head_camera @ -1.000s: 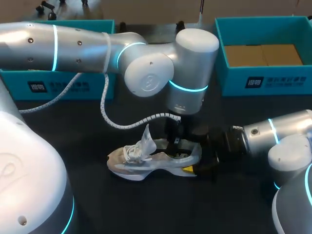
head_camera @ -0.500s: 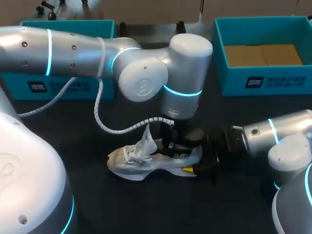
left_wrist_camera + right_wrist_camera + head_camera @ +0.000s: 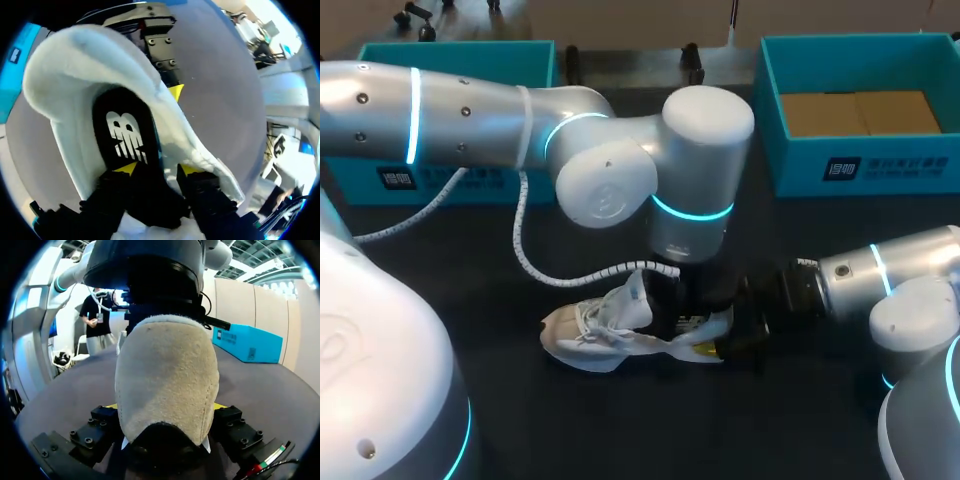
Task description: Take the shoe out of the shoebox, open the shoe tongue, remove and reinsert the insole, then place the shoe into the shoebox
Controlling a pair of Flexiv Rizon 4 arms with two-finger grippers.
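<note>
The shoe [image 3: 610,335] is lying on the surface [image 3: 620,420], out of its box. The right gripper [image 3: 165,407] is clamping the heel from both sides, likely steadying it. The left gripper [image 3: 156,169] is sitting inside the opening, over the insole [image 3: 125,135]; whether it is pinching it, I cannot tell.

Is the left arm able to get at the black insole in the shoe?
Probably yes: the left gripper sits inside the opening of the shoe, right at the black insole, with nothing between. The right gripper clamps the heel.
</note>
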